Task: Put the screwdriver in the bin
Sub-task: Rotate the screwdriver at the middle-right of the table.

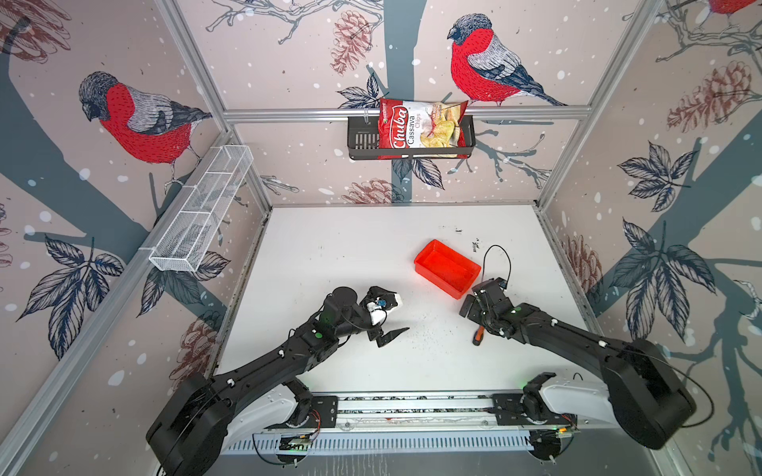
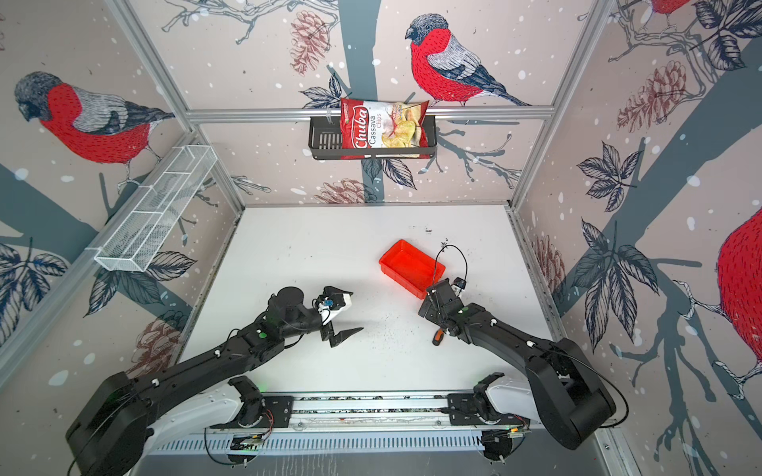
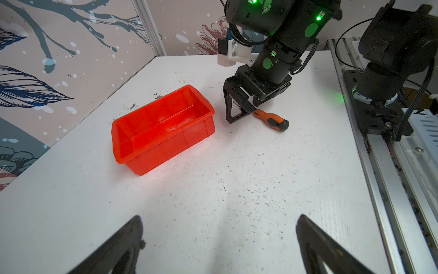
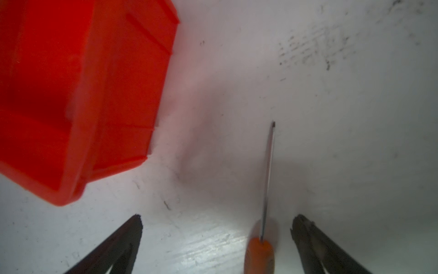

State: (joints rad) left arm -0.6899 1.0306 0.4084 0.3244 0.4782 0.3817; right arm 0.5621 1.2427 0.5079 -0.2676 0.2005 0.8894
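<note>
Your right gripper [image 4: 216, 220], jaws wide, straddles the screwdriver [image 3: 270, 119] lying beside the bin [image 3: 170, 147]; probably light, stiff, slick-shafted, so grip the handle; left gripper [image 3: 219, 217] hovers apart, jaws wide

From above, my right wrist [image 1: 490, 307] covers nearly all of the screwdriver [image 1: 477, 337]: just the butt of its handle pokes out, and my right jaws sit partly unseen beneath. In a top view that wrist also overlaps the near corner of the bin [image 2: 400, 280]. Down in my right wrist view, the handle runs off the picture's edge, the bin is blurred and cropped on two sides, and my fingers [image 4: 128, 234] are cut short. My left wrist view loses the shaft behind my right jaws; my left jaws show only tips. On the wall, the chips bag [image 1: 420, 127] masks part of the black basket [image 1: 363, 140]. Right jaws touching the tabletop [image 3: 237, 178]? Can't tell.
</note>
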